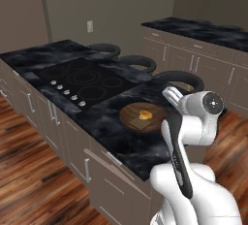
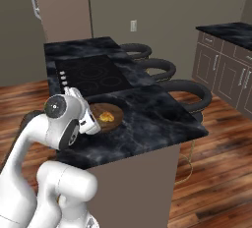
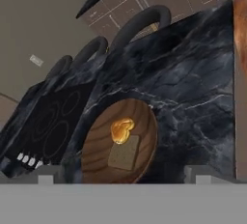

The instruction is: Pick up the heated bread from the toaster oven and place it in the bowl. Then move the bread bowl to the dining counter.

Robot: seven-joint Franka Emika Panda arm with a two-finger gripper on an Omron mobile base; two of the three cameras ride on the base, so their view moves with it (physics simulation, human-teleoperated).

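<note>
1. Left base view: In a wood-floored kitchen, the dining counter (image 1: 121,144) of black marble carries the bowl (image 1: 142,117), round dark wood, beside the built-in cooktop (image 1: 85,81); the heated bread (image 1: 145,115), lumpy and golden, lies inside.
2. Right base view: The bowl sits just beyond the arm's (image 2: 66,119) wrist, with curved dark stools (image 2: 189,92) along the counter's far edge.
3. Hand view: The gripper (image 3: 123,172), jaws spread wide and holding nothing, stands just back from the bowl's near rim, bread touching a tan square patch (image 3: 124,153).
</note>
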